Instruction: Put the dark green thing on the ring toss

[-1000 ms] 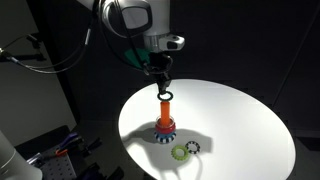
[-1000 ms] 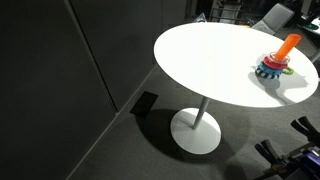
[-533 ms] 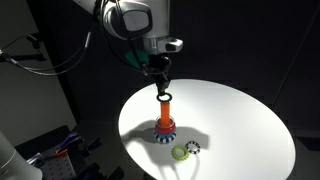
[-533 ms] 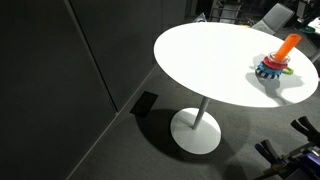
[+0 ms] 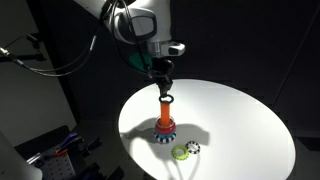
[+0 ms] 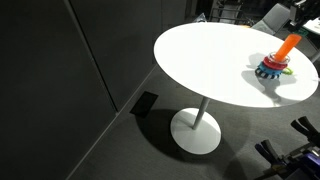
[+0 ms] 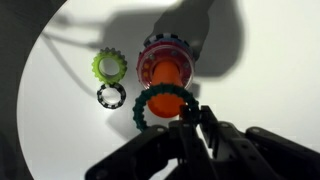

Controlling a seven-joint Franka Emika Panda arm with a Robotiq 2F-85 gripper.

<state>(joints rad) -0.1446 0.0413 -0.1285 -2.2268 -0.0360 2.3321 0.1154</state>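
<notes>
My gripper [image 5: 161, 80] hangs over the ring toss, shut on the edge of the dark green thing [image 5: 166, 99]. This small toothed ring hangs just above the tip of the orange peg [image 5: 163, 113]. In the wrist view the dark green thing [image 7: 137, 110] circles the top of the peg [image 7: 165, 72], with my gripper [image 7: 191, 112] pinching its right side. Red and blue-white rings [image 5: 164, 131] lie around the peg's foot. In an exterior view the ring toss [image 6: 287, 47] stands near the table's right edge, and the gripper shows just above the peg.
A yellow-green ring [image 5: 180, 152] and a black-and-white speckled ring [image 5: 193, 147] lie side by side on the round white table [image 5: 240, 120], in front of the ring toss. The wrist view shows the yellow-green ring [image 7: 106, 67] and the speckled ring [image 7: 111, 96] left of the peg. The surroundings are dark.
The arm's wrist has shifted a little to the right, and the held ring has stayed just over the peg's tip. The gripper has stayed shut.
</notes>
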